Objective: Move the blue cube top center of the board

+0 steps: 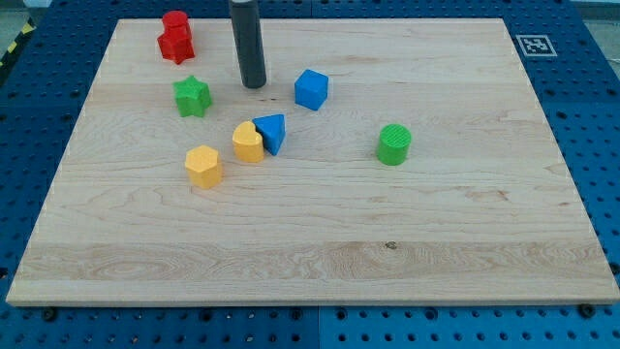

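Board: a pale wooden board (320, 242) with visible grain fills most of the view.
Table: a blue perforated table top (596, 116) shows around the board on all 4 sides, its holes in regular rows.
Marker: 1 black-and-white square tag (532, 45) sits at the board's top right corner.
Stripe: yellow-and-black tape (14, 48) at the top left edge.
Light: even, soft shadows.
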You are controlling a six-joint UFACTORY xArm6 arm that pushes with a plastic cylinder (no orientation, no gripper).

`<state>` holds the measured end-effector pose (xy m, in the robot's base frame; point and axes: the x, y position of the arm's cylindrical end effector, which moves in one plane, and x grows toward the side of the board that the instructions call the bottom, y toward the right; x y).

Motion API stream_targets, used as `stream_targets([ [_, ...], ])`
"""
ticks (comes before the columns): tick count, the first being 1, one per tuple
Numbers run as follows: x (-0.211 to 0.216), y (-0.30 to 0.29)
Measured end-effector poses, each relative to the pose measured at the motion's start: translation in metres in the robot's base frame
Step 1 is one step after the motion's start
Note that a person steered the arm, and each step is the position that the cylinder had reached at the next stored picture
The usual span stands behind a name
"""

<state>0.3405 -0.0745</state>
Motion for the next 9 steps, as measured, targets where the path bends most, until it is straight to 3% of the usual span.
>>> stream_targets([
  [2, 0.041, 0.038],
  [4, 0.034, 0.086],
  [9, -0.008, 0.086],
])
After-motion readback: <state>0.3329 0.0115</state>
